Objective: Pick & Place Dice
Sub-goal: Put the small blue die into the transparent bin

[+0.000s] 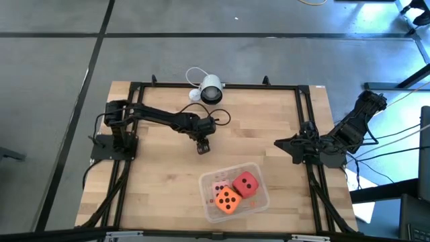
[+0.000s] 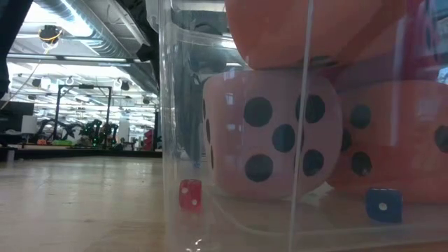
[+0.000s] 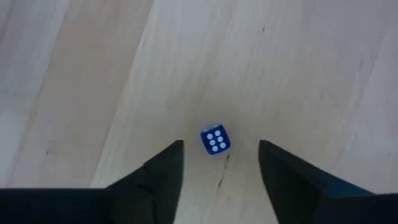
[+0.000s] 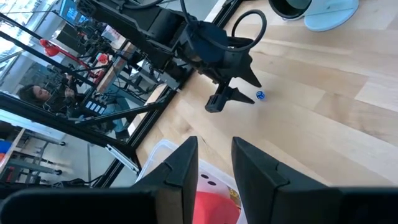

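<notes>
- The tub (image 1: 259, 199) is sitting at the table's (image 1: 161, 195) 6 o'clock, holding a pink die (image 2: 269, 133), an orange die (image 1: 228, 199) and a red die (image 1: 246, 183); a fourth is hard to make out.
- Left gripper (image 3: 221, 163) is hovering, jaws wide, straddling a tiny blue die (image 3: 215, 140) without touching.
- Right gripper (image 4: 214, 163) is waiting at 3 o'clock, jaws narrow, empty.
- A small red die (image 2: 190, 194) is showing only through the tub wall.

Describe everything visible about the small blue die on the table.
The small blue die is a tiny hard-looking cube with white pips, six facing up. It rests flat on the bare wooden table, outside the clear tub, between the open fingers of the left gripper, which do not touch it.
</notes>
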You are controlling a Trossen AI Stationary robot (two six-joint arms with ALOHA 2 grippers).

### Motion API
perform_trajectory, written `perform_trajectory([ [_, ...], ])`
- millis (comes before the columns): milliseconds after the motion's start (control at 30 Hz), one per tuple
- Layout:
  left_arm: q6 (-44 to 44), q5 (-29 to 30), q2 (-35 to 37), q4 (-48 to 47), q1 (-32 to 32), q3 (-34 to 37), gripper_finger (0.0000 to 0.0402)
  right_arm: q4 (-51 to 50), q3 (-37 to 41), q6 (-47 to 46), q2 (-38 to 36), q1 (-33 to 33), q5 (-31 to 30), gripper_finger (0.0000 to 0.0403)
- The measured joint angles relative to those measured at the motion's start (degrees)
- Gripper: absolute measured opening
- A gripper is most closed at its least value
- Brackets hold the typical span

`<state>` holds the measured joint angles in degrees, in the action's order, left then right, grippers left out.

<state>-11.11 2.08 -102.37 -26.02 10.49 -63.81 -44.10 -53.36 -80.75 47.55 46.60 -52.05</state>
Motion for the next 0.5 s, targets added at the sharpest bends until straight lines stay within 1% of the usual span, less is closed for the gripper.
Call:
perform_trajectory([
  [100, 0.0, 1.1, 0.0, 0.0, 0.0, 0.0, 0.0153, 0.0, 0.0, 0.0, 0.0, 0.0, 0.0, 0.0098],
  [267, 0.0, 3.9, 0.0, 0.7, 0.0, 0.0, 0.0057, 0.0, 0.0, 0.0, 0.0, 0.0, 0.0, 0.0098],
  [333, 0.0, 4.0, 0.0, 1.3, 0.0, 0.0, 0.0020, 0.0, 0.0, 0.2, 0.0, 0.0, 0.0, 0.0098],
  [367, 0.0, 4.0, 0.0, 1.6, 0.0, 0.0, 0.0011, 0.0, 0.0, 0.2, 0.0, 0.0, 0.0, 0.0098],
  [500, 0.2, 3.0, 0.0, 1.9, 0.0, 0.0, 0.0001, 0.0, 0.0, 0.2, 0.0, 0.0, 0.0, 0.0098],
])
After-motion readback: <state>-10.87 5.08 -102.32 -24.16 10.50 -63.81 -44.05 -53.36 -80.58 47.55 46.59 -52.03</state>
